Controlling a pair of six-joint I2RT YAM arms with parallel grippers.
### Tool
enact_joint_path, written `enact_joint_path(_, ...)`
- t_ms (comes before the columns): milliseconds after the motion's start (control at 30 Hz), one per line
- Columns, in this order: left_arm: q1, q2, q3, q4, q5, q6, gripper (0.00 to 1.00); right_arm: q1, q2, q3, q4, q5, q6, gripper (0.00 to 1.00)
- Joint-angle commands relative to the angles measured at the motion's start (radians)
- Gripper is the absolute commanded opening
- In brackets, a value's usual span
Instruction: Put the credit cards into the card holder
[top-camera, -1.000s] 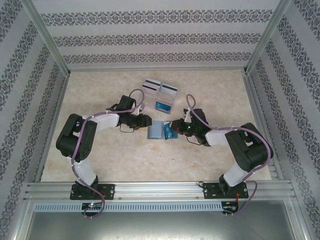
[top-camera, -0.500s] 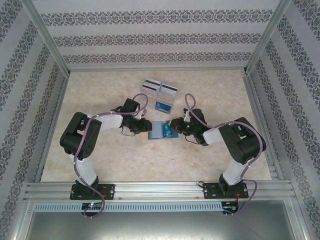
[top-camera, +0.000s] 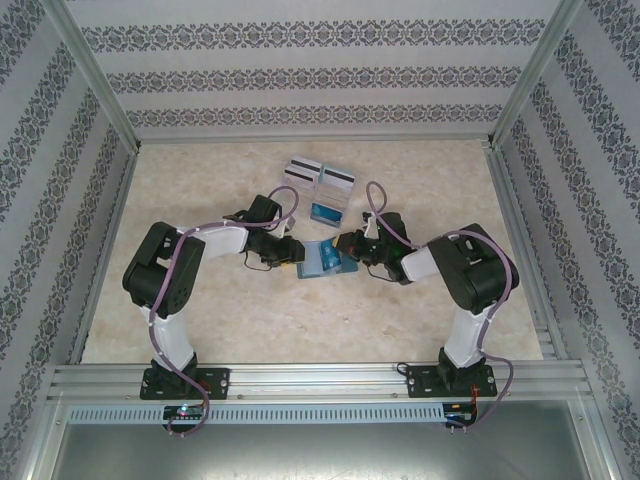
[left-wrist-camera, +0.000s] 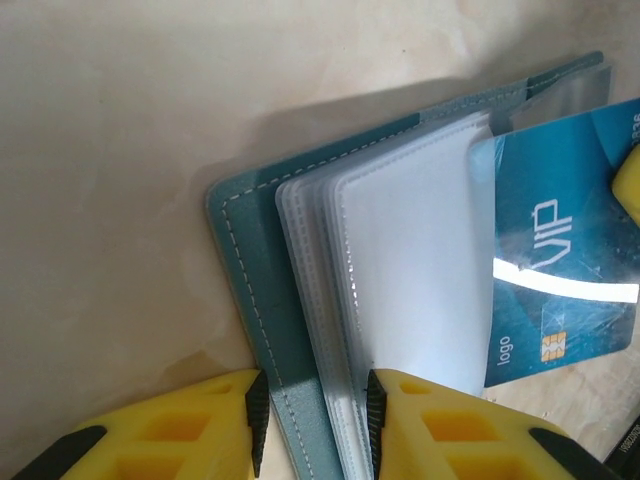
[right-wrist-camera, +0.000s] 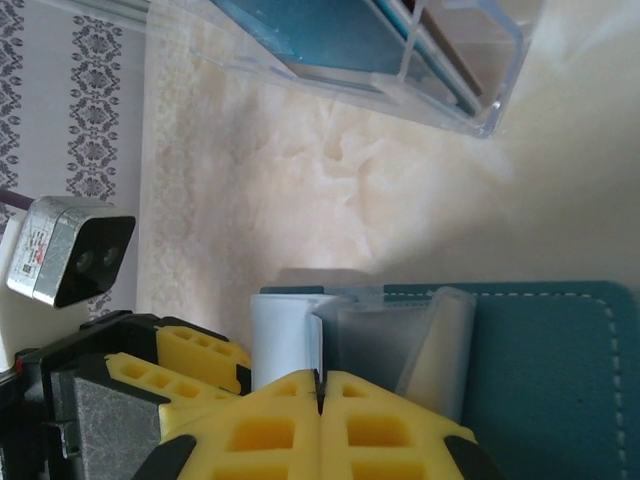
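1. In the left wrist view, a clear sleeve (left-wrist-camera: 420, 270) veils the left end of the blue card (left-wrist-camera: 560, 290), and the picture's right edge crops the other end.
2. A yellow scrap (left-wrist-camera: 628, 185) at that edge, mostly cropped, is probably part of the right gripper (right-wrist-camera: 318, 388).
3. The card holder (left-wrist-camera: 250, 300) runs off the bottom edge between the fingers of the left gripper (left-wrist-camera: 315, 425). Whether they pinch it or press on it cannot be told.
4. In the right wrist view, the clear tray (right-wrist-camera: 450, 95) is cut by the top edge and its contents are blurred.

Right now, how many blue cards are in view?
2. One card at the holder, edge under a clear sleeve; another in the tray's near compartment. More may lie beneath it.
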Motion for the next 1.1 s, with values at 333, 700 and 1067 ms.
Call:
enact_joint_path(333,-0.025,0.05,0.007,-0.001,0.0,0.014,0.32,0.052,0.025,0.022,0.056,0.024,-0.09,0.0)
enact_joint_path(700,-0.028,0.049,-0.014,0.039,0.012,-0.013,0.21,0.16,0.008,0.047,-0.122,0.172,-0.125,0.0)
enact_joint_path(1067,-0.031,0.04,-0.017,0.035,0.006,-0.012,0.18,0.206,-0.068,0.101,-0.316,0.242,-0.219,0.32)
